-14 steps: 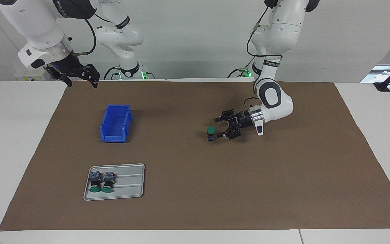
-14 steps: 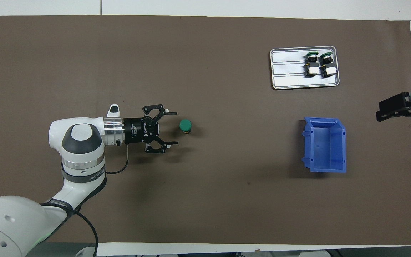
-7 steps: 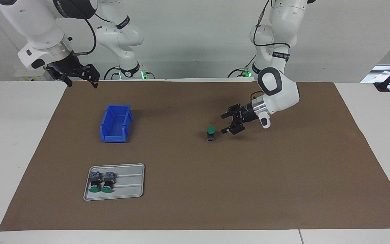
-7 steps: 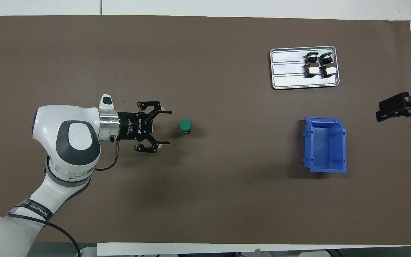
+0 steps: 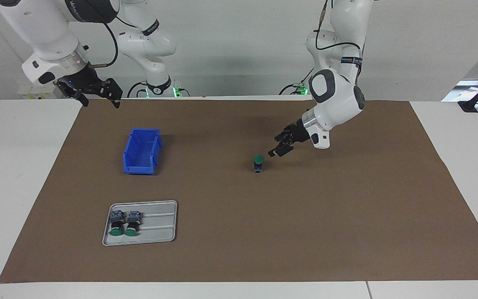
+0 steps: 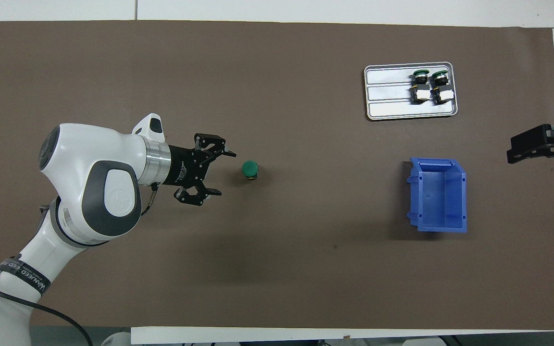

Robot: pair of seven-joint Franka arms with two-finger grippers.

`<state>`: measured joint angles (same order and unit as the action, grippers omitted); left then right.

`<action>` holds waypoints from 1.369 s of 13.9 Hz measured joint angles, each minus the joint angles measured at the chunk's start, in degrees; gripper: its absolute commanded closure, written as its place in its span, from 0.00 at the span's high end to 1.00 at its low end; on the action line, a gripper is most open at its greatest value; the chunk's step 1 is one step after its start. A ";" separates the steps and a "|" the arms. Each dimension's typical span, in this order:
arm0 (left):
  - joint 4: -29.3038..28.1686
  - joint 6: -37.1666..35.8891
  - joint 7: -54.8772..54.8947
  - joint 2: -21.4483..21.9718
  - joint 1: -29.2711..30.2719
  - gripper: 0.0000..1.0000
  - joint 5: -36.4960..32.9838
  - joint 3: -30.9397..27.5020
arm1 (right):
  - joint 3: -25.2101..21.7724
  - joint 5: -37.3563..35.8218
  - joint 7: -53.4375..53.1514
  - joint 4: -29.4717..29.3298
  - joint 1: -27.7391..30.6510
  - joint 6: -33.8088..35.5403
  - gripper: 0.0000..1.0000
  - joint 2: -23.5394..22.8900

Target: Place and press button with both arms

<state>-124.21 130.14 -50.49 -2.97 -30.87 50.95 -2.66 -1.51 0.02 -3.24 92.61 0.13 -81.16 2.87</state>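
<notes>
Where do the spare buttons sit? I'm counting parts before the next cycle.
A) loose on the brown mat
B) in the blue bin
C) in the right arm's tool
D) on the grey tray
D: two spare buttons lie side by side on the grey tray; the blue bin holds nothing visible, and only one button stands upright on the mat.

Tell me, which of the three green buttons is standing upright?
The lone button on the brown mat beside the left gripper, cap up. The two others lie on their sides in the tray.
</notes>
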 measured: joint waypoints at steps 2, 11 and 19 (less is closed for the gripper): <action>1.86 0.62 -0.22 -0.01 0.33 0.89 -0.40 -0.19 | 0.00 0.00 0.00 0.00 0.00 0.00 0.99 0.00; 13.64 -1.53 -5.93 -5.29 -5.26 0.26 -31.39 0.62 | 0.00 0.00 0.00 0.00 0.00 0.00 0.99 0.01; 16.72 -1.89 -5.86 -10.92 -7.89 0.04 -38.17 0.69 | 0.00 0.00 0.00 0.00 0.00 0.00 0.99 0.01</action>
<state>-107.49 128.25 -56.35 -13.89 -38.75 12.78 -1.97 -1.51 0.02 -3.24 92.61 0.13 -81.16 2.88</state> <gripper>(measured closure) 0.956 0.009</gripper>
